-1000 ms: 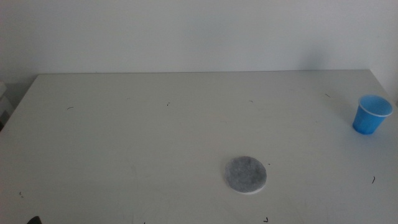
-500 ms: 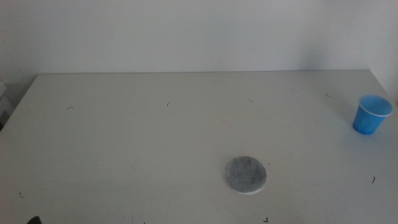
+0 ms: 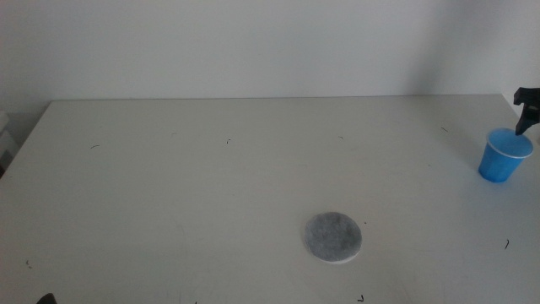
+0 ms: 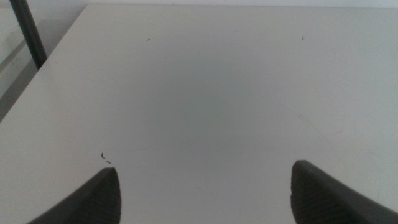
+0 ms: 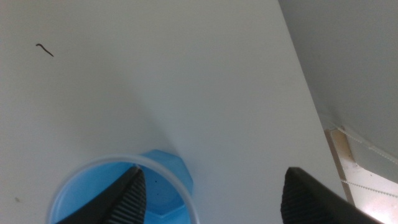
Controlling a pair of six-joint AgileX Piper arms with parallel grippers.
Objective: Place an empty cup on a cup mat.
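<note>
Here we count one cup [image 3: 504, 156] and one cup mat [image 3: 333, 236], both on the white counter [image 3: 211, 194]. The cup is bright blue plastic with a paler rim, tapered so its mouth is wider than its base; it stands upright near the counter's right edge, empty inside as the right wrist view shows. The mat is a flat round disc, speckled grey with a thin white edge, lying toward the front and well apart from the cup. Small dark specks and scratches dot the counter's matte surface.

We see two pincers. The right pincer [image 5: 211, 193] hangs just above the cup, jaws spread wide, one over the cup's open mouth and the other beyond its rim; in the middle view only its dark tip shows at the right edge, just above the cup. The left pincer [image 4: 205, 193] waits over bare counter, jaws also set wide apart, holding nothing.
</note>
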